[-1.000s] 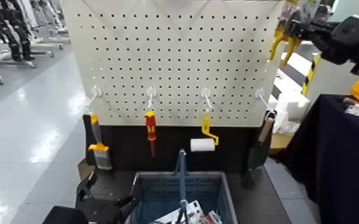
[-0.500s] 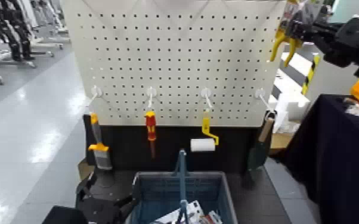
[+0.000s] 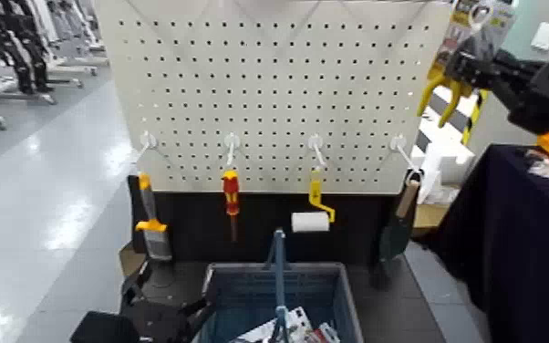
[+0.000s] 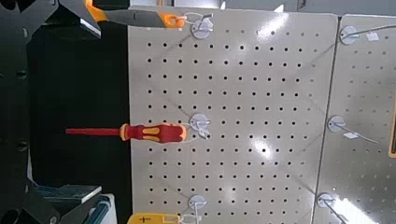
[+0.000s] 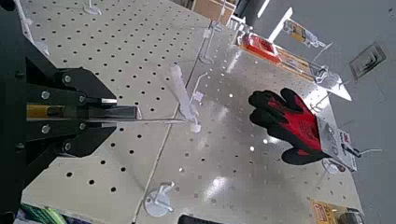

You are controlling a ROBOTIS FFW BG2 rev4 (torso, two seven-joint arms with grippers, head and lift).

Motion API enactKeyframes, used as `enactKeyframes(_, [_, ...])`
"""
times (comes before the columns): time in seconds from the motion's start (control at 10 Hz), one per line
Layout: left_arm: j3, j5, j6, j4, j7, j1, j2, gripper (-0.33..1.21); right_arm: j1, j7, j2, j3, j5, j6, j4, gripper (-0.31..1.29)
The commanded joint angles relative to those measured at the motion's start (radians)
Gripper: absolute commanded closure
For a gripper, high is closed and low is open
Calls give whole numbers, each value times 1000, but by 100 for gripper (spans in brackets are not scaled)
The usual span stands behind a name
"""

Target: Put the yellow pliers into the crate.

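Note:
My right gripper (image 3: 468,66) is high at the right, just past the pegboard's right edge, shut on the yellow pliers (image 3: 437,88). Their yellow handles hang down and the printed card (image 3: 481,20) sticks up. In the right wrist view the fingers (image 5: 56,89) clamp a thin edge-on piece. The blue-grey crate (image 3: 233,285) with its blue handle bar (image 3: 278,274) sits low in the middle, below the pegboard and far below the pliers. My left gripper (image 3: 155,319) is parked low beside the crate's left side; the left wrist view shows its fingers (image 4: 70,11) spread and empty.
On the white pegboard (image 3: 269,82) hang a yellow-and-grey brush (image 3: 150,228), a red screwdriver (image 3: 231,196), a yellow-handled paint roller (image 3: 312,214) and a trowel (image 3: 398,219). A dark-clothed table (image 3: 515,237) stands at the right. Packaged items lie in the crate.
My right gripper has carried the pliers to the right and slightly down, away from the pegboard's top corner. The left arm has hardly moved.

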Motion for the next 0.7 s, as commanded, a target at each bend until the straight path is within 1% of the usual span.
enactKeyframes(0.1, [-14, 0, 7, -2, 12, -6, 17, 14, 139, -6, 90, -44, -17, 20, -64, 107])
enactKeyframes(0.2, [-25, 0, 9, -4, 26, -8, 30, 14, 185, -9, 122, -47, -27, 20, -70, 107])
enactKeyframes(0.3, [-39, 5, 15, -4, 44, -11, 47, 14, 228, -9, 141, -44, -36, 24, -71, 107])
enactKeyframes(0.4, [-51, 8, 18, -4, 62, -12, 62, 14, 266, -15, 157, -30, -53, 29, -65, 107])
enactKeyframes(0.5, [-57, 11, 20, -5, 73, -12, 71, 14, 300, -17, 173, -18, -61, 41, -61, 107])
enactKeyframes(0.6, [-60, 11, 21, -5, 78, -12, 73, 14, 332, -25, 182, 1, -82, 46, -48, 107])
enactKeyframes(0.7, [-58, 11, 23, -5, 78, -14, 73, 14, 357, -28, 196, 22, -90, 49, -33, 107])
